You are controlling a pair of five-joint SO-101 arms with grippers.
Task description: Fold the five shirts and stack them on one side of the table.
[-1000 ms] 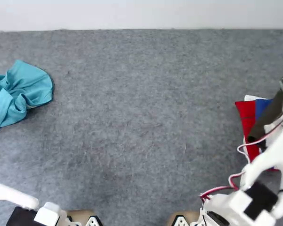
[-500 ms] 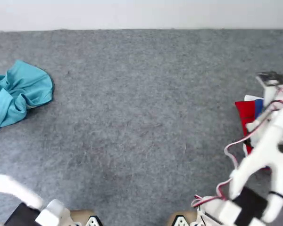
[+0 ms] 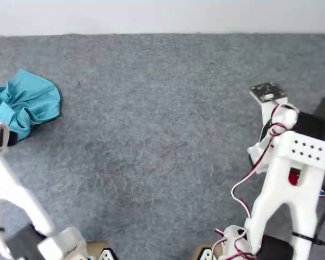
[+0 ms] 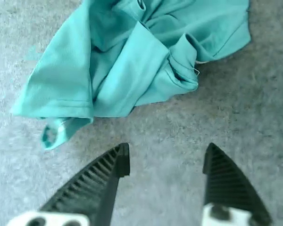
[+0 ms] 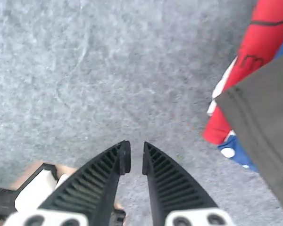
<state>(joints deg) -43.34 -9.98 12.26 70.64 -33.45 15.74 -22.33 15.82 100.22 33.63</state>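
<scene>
Now I am hovering the left gripper (image 4: pixel 167 153), jaws spread, beside the crumpled teal fabric shirt (image 4: pixel 132 56) at the left of the grey felt table (image 3: pixel 151 108), judging that a hem pinch for folding comes next, while the right gripper (image 5: pixel 135 155), jaws nearly together and empty, hangs by the folded stack of red, blue and grey shirts (image 5: pixel 254 70).

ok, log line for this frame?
left gripper: open, empty, near crumpled teal shirt | right gripper: almost shut, empty, beside shirt stack
</scene>
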